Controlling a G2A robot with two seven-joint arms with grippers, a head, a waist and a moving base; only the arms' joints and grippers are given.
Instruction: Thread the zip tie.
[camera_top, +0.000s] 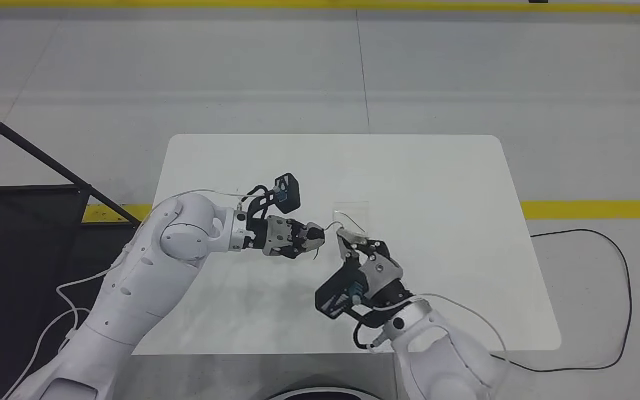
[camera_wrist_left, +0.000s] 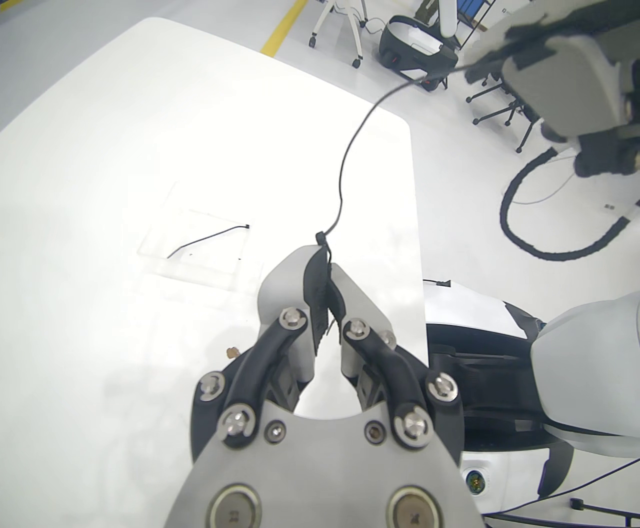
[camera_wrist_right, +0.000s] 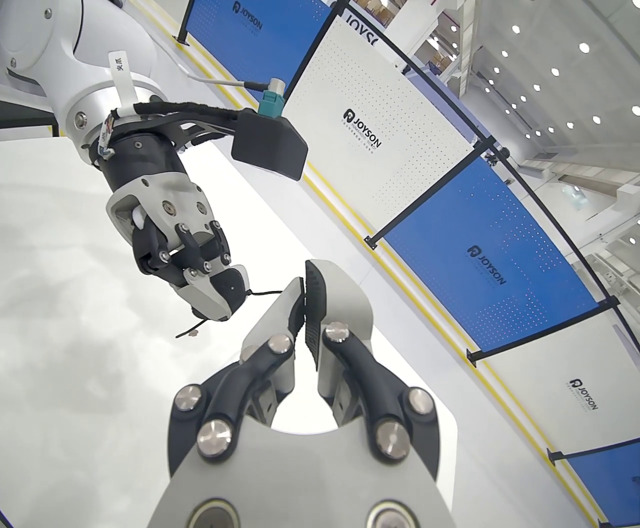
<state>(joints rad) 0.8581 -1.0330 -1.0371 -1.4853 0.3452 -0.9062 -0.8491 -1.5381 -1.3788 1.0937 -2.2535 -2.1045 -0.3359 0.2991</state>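
Over the table (camera_top: 450, 180), the left gripper (camera_wrist_left: 324, 260) pinches the zip tie (camera_wrist_left: 345, 165) by its head and the right gripper (camera_wrist_right: 306, 287) clamps the tail — the strap arcs between them. It looks thin and springy (a spare tie (camera_wrist_left: 207, 241) lies below), so the tip may miss the head's slot or slip free.

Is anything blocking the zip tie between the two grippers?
Nothing visible does. The zip tie spans open air from the left gripper to the right gripper; a spare tie lies on the table.
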